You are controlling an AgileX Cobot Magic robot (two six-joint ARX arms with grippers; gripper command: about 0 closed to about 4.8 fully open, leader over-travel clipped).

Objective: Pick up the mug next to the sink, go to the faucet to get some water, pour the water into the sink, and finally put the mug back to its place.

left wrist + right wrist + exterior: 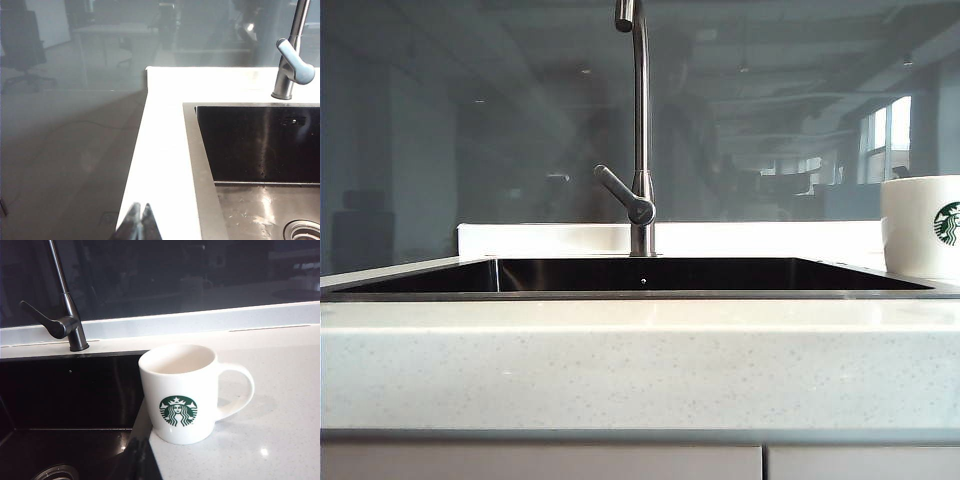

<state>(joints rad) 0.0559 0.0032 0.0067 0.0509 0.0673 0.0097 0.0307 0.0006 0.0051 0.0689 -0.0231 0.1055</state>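
Starting at the fingers, the left gripper [140, 222] has its two dark tips pressed together with nothing between them, and it hangs over the pale countertop [160, 150] just beside the left edge of the sink [260, 145]. The right gripper [136, 460] is pinched closed too and holds nothing; its tips sit low in the right wrist view, right by the sink's corner and just in front of the mug [182, 392]. The mug stands upright on the counter, close beside the right edge of the sink, with its green logo facing the camera and its loop handle [239, 390] sticking out on the side away from the sink. It looks empty inside. In the exterior view the mug shows only at the right edge, and no arm can be seen there. The faucet [640, 130] stands tall behind the middle of the sink, with its lever [620, 192] pointing out to one side, and no water is running. I think the mug is hard and stiff, so it will not squash, but it is shiny and smooth, so it could slip. It would also break if it fell into the sink or onto the stone. It is probably a bit heavy, and heavier with water in it. A good place to grab seems to be the handle, or the rim wall, with one finger inside and one outside. The fingers must open first.
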